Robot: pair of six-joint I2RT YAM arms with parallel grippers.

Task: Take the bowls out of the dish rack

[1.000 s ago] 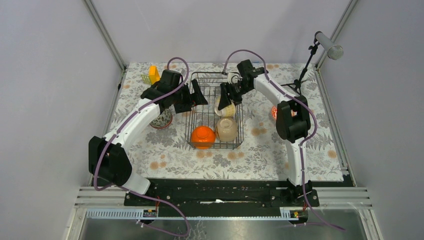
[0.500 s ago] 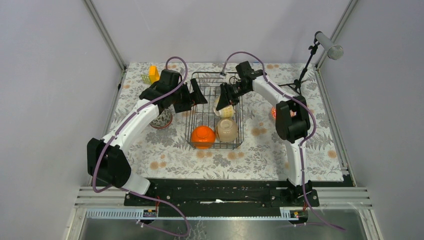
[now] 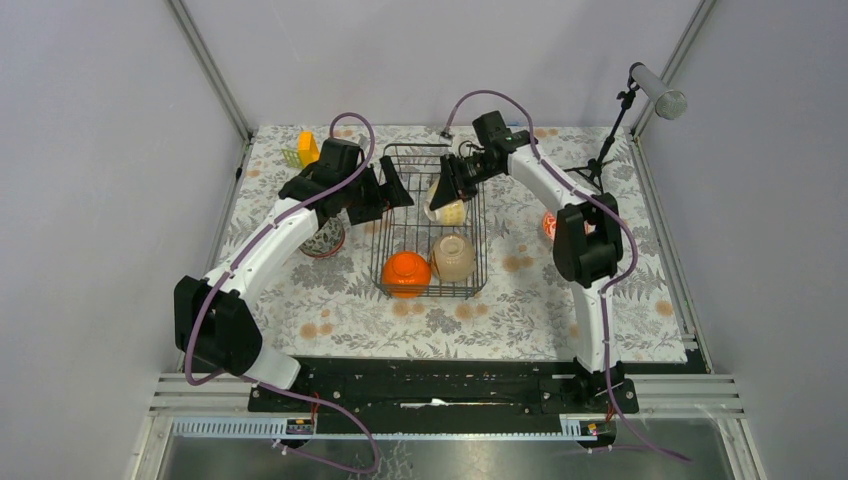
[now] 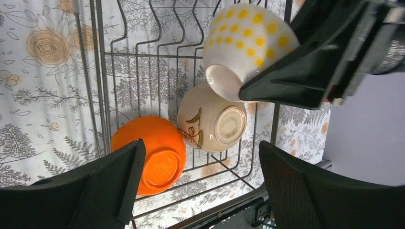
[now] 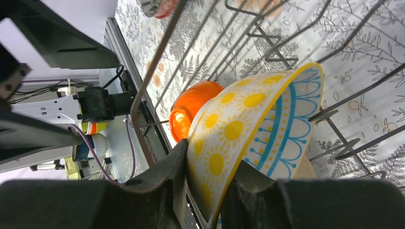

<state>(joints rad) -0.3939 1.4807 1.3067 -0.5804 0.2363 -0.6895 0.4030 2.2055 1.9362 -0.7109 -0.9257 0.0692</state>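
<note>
The right gripper is clamped on the rim of a yellow-dotted bowl, one finger inside against the blue line pattern and the other outside against the dots. The bowl is tipped on its side over the far right part of the black wire dish rack. The left wrist view shows its foot ring turned toward the near end of the rack. Whether it is clear of the wires cannot be told.

The left gripper hangs over the far left side of the rack with its fingers spread wide and nothing between them.

Two bowls lie in the near end of the rack, both bottom up and side by side. An orange bowl is on the left, and a cream bowl with a leaf sprig is on the right. From the left wrist view they look close to touching.

Outside the rack, a green-and-white patterned bowl sits on the floral tablecloth to the left, partly under the left arm. A reddish bowl shows to the right, mostly hidden behind the right arm.
</note>
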